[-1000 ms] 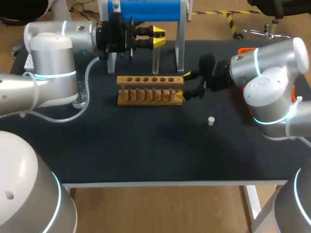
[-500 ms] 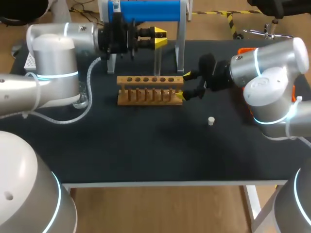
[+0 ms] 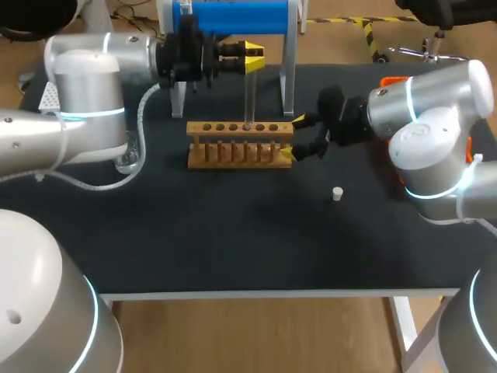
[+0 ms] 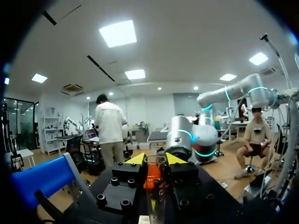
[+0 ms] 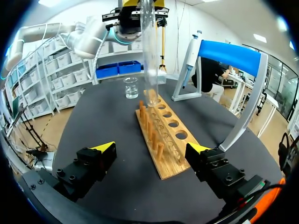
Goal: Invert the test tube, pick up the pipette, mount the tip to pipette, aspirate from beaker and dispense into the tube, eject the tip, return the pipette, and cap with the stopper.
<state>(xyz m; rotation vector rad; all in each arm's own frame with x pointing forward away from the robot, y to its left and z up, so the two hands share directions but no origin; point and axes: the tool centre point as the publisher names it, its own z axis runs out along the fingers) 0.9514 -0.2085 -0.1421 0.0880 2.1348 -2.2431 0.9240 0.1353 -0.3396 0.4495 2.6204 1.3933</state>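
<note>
On the dark table, the blue stand is at the far edge, at 12 o'clock from the wooden rack, which lies across the middle with one row of holes on top. The pipette hangs on one side of the stand. The test tube is a clear, thin glass tube, upright, with nothing visible inside. The left gripper comes from 9 o'clock and pinches the tube near its upper end between both yellow tips. In the left wrist view the open rim of the tube shows between the fingers. The round lower end of the tube is at one of the rack's middle holes, but I cannot tell if it has entered the hole or is only just above it. The right gripper is at 3 o'clock from the rack, its fingers spread wide on both sides of the rack's end, not touching it. The beaker stands beyond the far end of the rack; in the head view the left arm mostly hides it. The small white stopper lies alone at 4 o'clock from the rack.
</note>
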